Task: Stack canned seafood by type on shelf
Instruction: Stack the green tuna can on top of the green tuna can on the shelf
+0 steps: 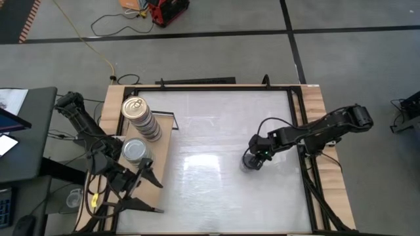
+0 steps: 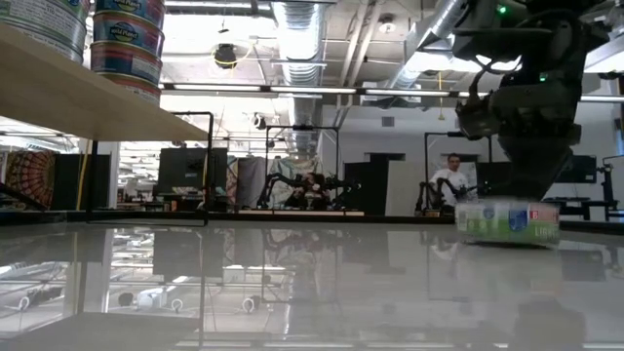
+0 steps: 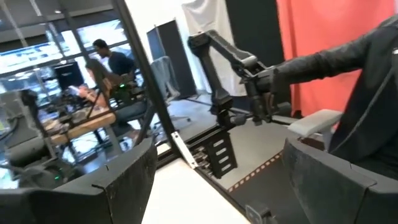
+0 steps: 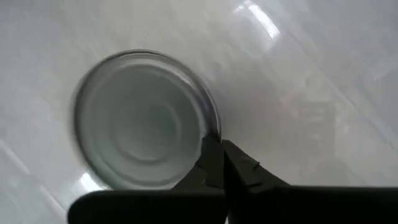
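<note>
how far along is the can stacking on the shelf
Mostly done, by the look of it. On the shelf stand two stacks: a tall stack with a gold top and a shorter stack with a silver top. In hand: the right gripper, jaws shut, sits at the rim of a silver-topped can out on the table. Left: moving that can to the shelf. The left gripper waits open beside the shelf.

Two tin stacks (image 1: 140, 128) on shelf (image 1: 159, 172) at table's left, lone tin (image 1: 251, 163) toward right
</note>
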